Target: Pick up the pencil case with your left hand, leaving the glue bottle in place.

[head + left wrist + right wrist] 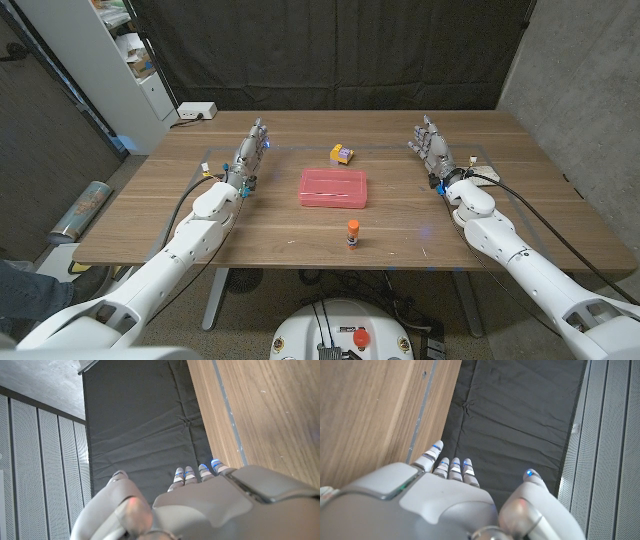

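Pink pencil case [334,187] mid-table, glue bottle [352,232] just in front, near. Left hand [249,155] off to the side, fingers apart, holding nothing. Right hand [431,146] same. Risk: sweeping in low could knock glue over.

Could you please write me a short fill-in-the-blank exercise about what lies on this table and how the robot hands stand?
1. The pencil case at the table's middle is ____ in colour.
2. The glue bottle stands upright with an ____ cap.
3. The left robot hand and the right robot hand both hold ____.
4. The small yellow box lies on the ____ side of the pencil case from the robot.

Missing words: pink; orange; nothing; far
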Motion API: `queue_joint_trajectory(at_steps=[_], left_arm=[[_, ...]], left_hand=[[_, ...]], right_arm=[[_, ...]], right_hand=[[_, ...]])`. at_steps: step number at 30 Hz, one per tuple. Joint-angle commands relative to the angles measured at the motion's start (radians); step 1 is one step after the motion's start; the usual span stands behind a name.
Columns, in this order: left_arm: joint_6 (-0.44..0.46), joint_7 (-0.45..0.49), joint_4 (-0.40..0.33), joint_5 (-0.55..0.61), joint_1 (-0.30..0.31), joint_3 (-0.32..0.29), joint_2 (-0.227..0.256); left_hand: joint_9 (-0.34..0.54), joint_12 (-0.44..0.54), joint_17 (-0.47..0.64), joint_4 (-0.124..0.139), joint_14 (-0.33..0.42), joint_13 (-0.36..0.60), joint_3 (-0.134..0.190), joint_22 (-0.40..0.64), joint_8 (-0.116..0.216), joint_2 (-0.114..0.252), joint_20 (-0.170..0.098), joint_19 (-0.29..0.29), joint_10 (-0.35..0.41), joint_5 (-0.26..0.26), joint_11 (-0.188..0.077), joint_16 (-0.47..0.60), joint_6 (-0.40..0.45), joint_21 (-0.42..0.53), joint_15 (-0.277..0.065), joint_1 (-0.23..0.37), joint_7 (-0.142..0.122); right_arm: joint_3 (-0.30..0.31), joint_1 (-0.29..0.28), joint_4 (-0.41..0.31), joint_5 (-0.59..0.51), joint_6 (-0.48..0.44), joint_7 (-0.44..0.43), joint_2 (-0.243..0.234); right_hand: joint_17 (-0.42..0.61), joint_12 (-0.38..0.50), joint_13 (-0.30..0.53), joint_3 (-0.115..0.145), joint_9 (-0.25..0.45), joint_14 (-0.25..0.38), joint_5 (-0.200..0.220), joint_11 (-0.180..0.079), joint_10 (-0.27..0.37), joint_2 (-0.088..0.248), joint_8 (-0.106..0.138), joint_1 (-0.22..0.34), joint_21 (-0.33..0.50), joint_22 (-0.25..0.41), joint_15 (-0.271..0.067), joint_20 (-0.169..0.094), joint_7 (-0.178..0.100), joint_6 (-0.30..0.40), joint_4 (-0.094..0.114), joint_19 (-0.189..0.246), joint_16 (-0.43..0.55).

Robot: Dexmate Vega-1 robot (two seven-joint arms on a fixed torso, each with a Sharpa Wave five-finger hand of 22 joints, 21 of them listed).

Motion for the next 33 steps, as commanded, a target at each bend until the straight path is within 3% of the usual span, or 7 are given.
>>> queue_joint_trajectory(at_steps=[1,17,33], left_arm=[[0.007,0.009,-0.029,-0.005,0.023,-0.008,0.016],[0.002,0.038,-0.115,0.025,0.064,-0.015,0.054],[-0.006,0.037,-0.145,0.066,0.056,-0.004,0.072]], left_hand=[[0.003,0.003,0.002,-0.002,-0.005,0.003,0.007,0.002,0.005,-0.001,0.004,-0.042,-0.007,0.008,0.002,0.007,-0.003,0.003,0.000,0.007,0.001],[0.003,0.003,0.002,-0.004,-0.001,0.001,0.005,0.002,0.005,0.003,0.010,-0.042,0.000,0.008,0.005,0.006,0.005,-0.002,0.002,0.009,0.001],[0.003,0.002,0.002,-0.007,0.003,-0.001,0.006,0.002,0.003,0.008,0.016,-0.040,0.003,0.008,0.001,0.005,0.008,-0.007,0.001,0.013,-0.001]], right_arm=[[0.004,-0.022,-0.035,-0.002,-0.007,-0.027,-0.004],[-0.002,-0.033,-0.043,-0.012,-0.004,-0.032,-0.006],[0.000,-0.036,-0.046,-0.013,0.000,-0.044,-0.001]], right_hand=[[0.003,0.007,0.002,0.005,0.003,-0.008,0.007,0.011,-0.001,0.005,0.004,0.007,0.005,0.004,0.002,0.001,0.006,-0.001,-0.001,0.006,0.005],[0.003,0.008,0.002,0.002,0.003,-0.010,0.009,0.014,0.000,0.006,0.005,0.007,0.004,0.004,0.003,0.004,0.010,0.000,-0.002,0.001,0.005],[0.003,0.008,0.002,0.000,0.003,-0.010,0.011,0.013,0.000,0.007,0.005,0.007,0.005,0.004,0.004,0.005,0.011,0.001,-0.003,-0.001,0.006]])
